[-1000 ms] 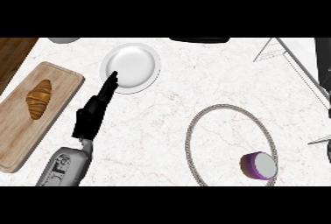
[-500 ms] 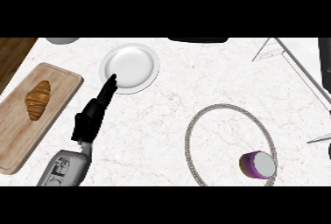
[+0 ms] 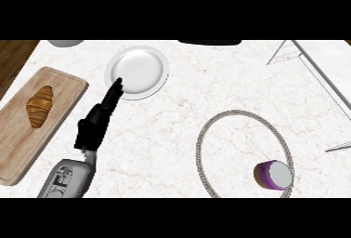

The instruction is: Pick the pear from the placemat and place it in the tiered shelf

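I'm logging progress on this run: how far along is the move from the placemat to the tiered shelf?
Done: the pear is off the placemat; the visible part of the tiered shelf holds no pear. In hand: nothing; the left hand is open, fingertips over the white plate's edge. Left: little or nothing; the round placemat shows only a purple cylinder, no pear.

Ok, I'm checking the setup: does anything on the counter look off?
No pear shows. The round placemat holds only a purple, white-topped object near its lower right rim. The left hand lies open and straight, pointing at the white plate, away from the placemat.
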